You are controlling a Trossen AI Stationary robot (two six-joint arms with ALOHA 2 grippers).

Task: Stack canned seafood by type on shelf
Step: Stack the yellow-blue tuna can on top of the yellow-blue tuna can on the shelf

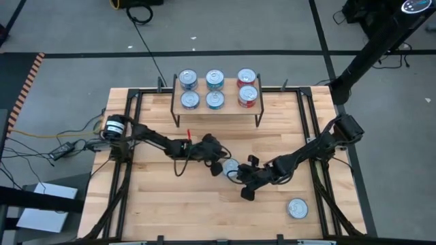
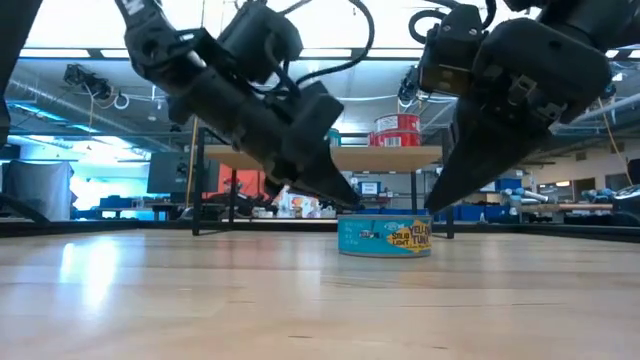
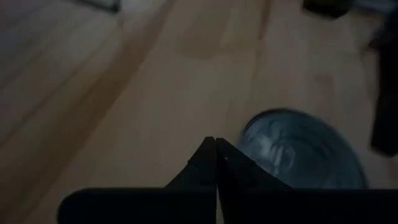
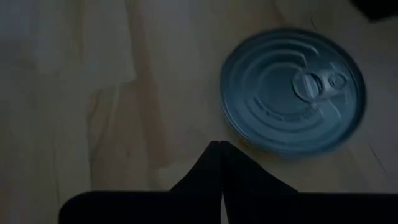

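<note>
A teal-labelled can stands upright on the tabletop between my two grippers; its yellow-lettered label shows in the low view. My left gripper is shut, with its tips at the can's left side. My right gripper is shut too, tips beside the can's right side. The can's silver pull-tab top fills part of both wrist views. The shelf stands at the far edge and carries blue, teal and red cans. My left gripper's shut fingertips slant down from the table's left to the can's upper rim; whether they touch it I cannot tell. My right gripper's shut fingertips slant down from the right to the opposite rim; touching or not, I cannot tell.
Another can rests on the table near the right front corner. The shelf's top shows six can tops in three columns: blue, teal, red. Black rails run along the table's sides. Bare wood lies at the near left.
</note>
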